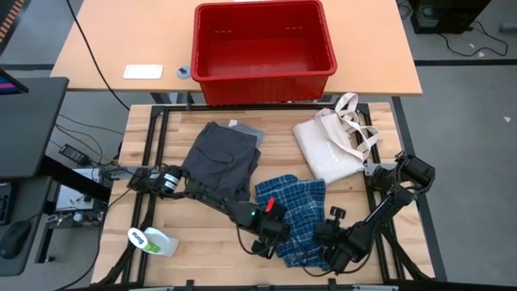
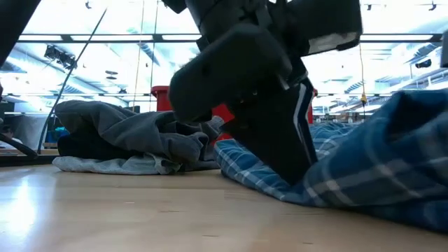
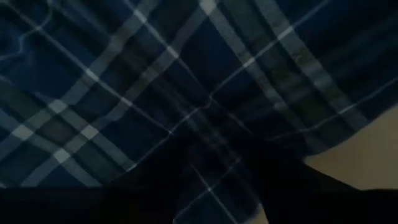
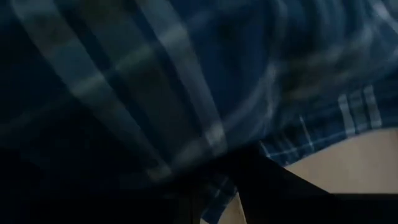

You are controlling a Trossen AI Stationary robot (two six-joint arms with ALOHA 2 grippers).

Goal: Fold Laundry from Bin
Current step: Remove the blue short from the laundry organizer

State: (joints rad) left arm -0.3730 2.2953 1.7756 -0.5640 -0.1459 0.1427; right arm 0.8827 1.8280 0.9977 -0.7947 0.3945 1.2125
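The blue plaid shirt (image 1: 295, 217) lies bunched on the table's near right part. My left gripper (image 1: 271, 233) points steeply down onto the shirt's left edge (image 2: 280, 183), open. My right gripper (image 1: 338, 255) is down at the shirt's near right corner, part open around plaid cloth (image 4: 186, 93). A dark grey garment (image 1: 222, 158) rests on a light grey one (image 2: 105, 164) at the middle left. The red bin (image 1: 265, 48) stands on the far table. My left gripper (image 3: 221, 202) comes from above, slanting down, and its fingertips (image 3: 155, 186) are set into the plaid shirt with a strip of cloth (image 3: 217, 177) between them. The fingers stand apart. The shirt lies on the table. My right gripper (image 4: 217, 208) has plaid cloth (image 4: 214, 186) between its two fingers, near the shirt's edge beside bare table (image 4: 348, 162). It comes from above, slanting down. One layer or several, I cannot tell. The shirt rests on the table.
A cream tote bag (image 1: 331, 144) lies at the table's far right. A white bottle with a green label (image 1: 153, 241) lies near the front left corner. Bare wood (image 2: 140, 210) stretches between the garments and the near edge.
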